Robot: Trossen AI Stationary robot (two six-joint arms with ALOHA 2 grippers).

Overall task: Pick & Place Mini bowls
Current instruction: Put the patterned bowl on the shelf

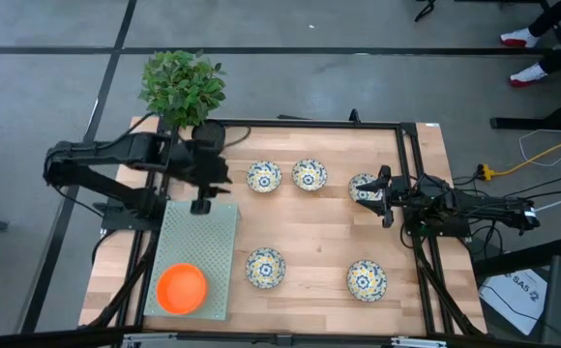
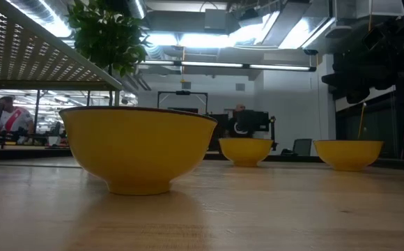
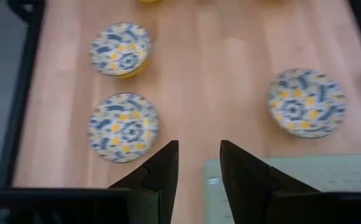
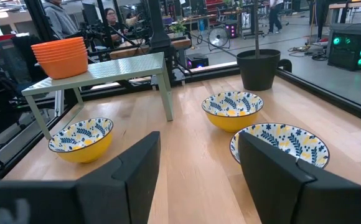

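Several white mini bowls with blue-and-yellow flowers stand on the wooden table: two in the far row [image 1: 264, 177] [image 1: 309, 175], two in the near row [image 1: 265, 268] [image 1: 366, 278]. Another [image 1: 361, 182] is partly hidden under my right gripper [image 1: 378, 196], which stands open and level at the table's right. A stack of orange mini bowls [image 1: 182, 288] [image 4: 60, 56] rests on the near end of a green perforated stand [image 1: 203, 242]. My left gripper [image 1: 201, 205] [image 3: 199, 180] hangs open over the stand's far end, slanting down, with nothing between its fingers.
A black pot [image 4: 259, 68] with a green plant [image 1: 182, 85] stands at the table's far left corner. A dark frame rail [image 1: 411, 174] runs along the right side. Bare wood lies between the two rows of bowls. People show in the room beyond.
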